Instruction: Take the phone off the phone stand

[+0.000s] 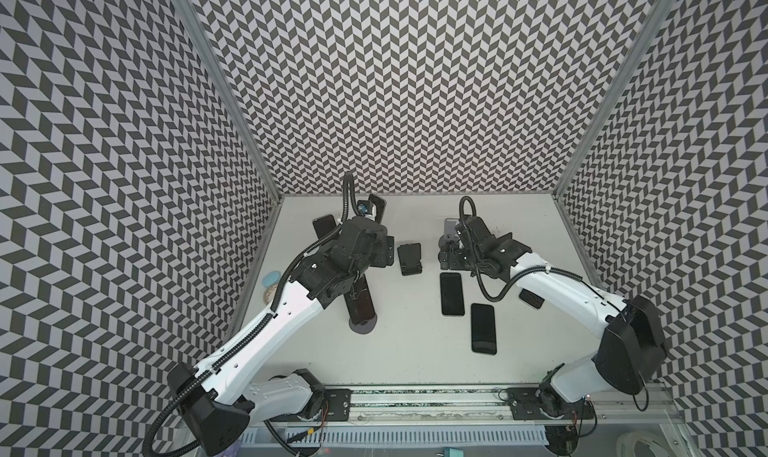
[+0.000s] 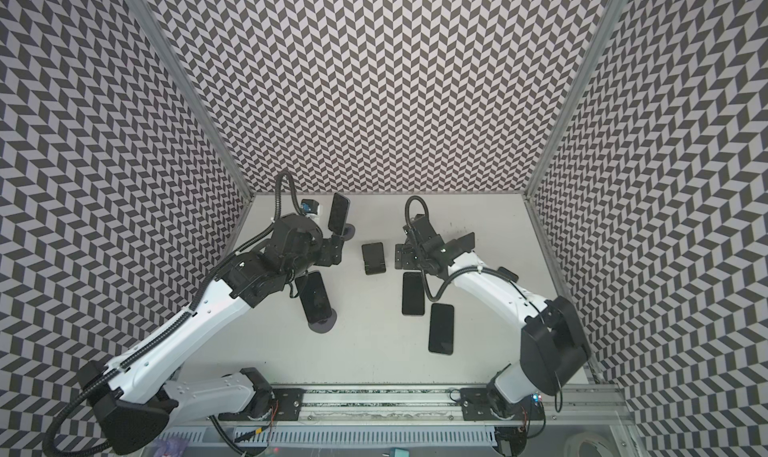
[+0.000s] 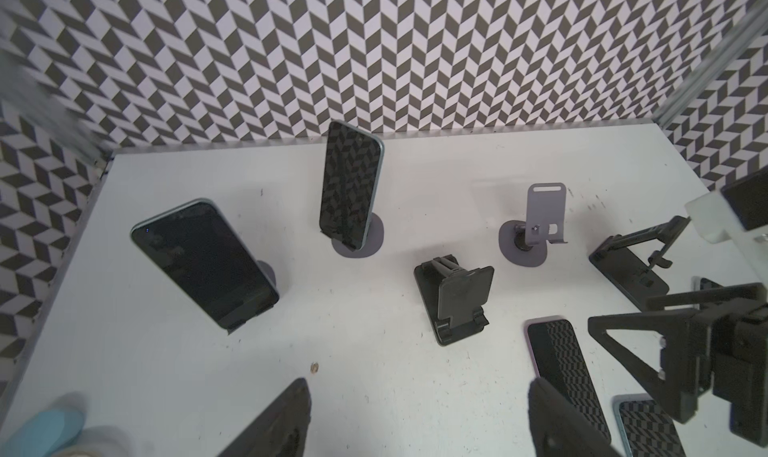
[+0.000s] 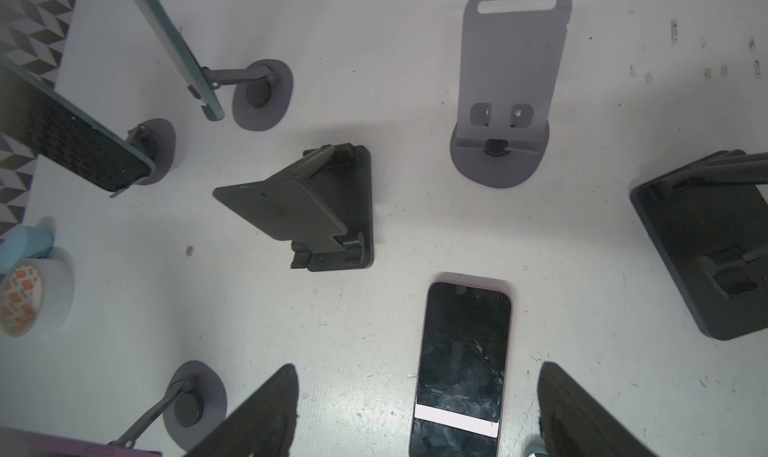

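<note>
You are partway through: the flat phone (image 1: 451, 293) and the second flat phone (image 1: 483, 328) already lie on the table (image 1: 407, 351) just right of its middle, and the black stand (image 1: 409, 259) and gray stand (image 3: 544, 210) are bare. Three are still propped on stands: the left-edge phone (image 3: 203, 264) and far phone (image 3: 351, 185) by the far left corner, the third phone (image 2: 316, 297) left of the middle. The left gripper (image 3: 419, 382) and right gripper (image 4: 417, 367) have fingers spread, holding nothing, the right one above the flat phone.

A tape roll (image 4: 31, 297) stands on the white table (image 1: 395, 351), just beside a blue cylinder (image 4: 23, 243). Chevron walls (image 1: 415, 81) surround them.
</note>
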You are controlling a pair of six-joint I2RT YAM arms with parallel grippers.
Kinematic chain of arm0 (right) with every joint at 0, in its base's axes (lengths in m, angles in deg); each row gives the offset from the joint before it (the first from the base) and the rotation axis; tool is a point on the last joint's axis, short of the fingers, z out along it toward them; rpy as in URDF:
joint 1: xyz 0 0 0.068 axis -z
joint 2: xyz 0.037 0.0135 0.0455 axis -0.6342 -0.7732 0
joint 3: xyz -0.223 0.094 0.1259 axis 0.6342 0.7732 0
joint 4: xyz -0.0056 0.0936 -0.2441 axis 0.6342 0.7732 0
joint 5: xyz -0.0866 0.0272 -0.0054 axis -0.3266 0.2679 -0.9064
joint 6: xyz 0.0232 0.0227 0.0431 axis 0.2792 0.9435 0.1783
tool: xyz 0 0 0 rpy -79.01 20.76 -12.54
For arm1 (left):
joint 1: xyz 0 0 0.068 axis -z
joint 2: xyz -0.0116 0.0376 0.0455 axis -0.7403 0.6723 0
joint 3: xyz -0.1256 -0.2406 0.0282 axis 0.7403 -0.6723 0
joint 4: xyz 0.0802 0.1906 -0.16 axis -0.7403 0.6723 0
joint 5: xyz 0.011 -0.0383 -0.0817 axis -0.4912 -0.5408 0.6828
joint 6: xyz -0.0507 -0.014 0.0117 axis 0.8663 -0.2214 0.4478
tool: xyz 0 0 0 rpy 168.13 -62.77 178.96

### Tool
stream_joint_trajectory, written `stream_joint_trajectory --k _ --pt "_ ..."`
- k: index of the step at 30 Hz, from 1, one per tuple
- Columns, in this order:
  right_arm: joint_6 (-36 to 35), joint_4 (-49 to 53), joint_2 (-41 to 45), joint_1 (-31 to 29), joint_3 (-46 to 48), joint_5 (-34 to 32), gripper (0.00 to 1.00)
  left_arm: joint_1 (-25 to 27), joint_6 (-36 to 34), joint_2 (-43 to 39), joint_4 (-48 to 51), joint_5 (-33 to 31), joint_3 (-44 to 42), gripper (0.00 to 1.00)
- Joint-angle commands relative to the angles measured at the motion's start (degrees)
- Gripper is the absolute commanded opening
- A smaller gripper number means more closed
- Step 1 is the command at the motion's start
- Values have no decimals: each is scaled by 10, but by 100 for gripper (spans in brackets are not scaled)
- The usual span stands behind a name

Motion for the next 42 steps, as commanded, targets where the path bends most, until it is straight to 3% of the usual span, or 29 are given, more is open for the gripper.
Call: stream_joint_trajectory --k 1,9,18,28,33,42 --pt "-26 -21 11 -18 -21 27 88 -2 107 -27 72 -48 -4 82" --pt "-25 21 46 -57 -25 58 87 1 309 -10 208 -76 11 78" --pt "-23 65 69 -102 -41 55 86 34 414 -73 211 -76 -75 81" --pt "6 82 147 -106 31 49 87 101 472 -35 247 -130 -84 87" --pt "17 84 177 -106 57 44 87 107 484 -23 264 -138 -91 97" --pt "22 68 198 -106 78 42 87 107 491 -4 297 -158 -84 100"
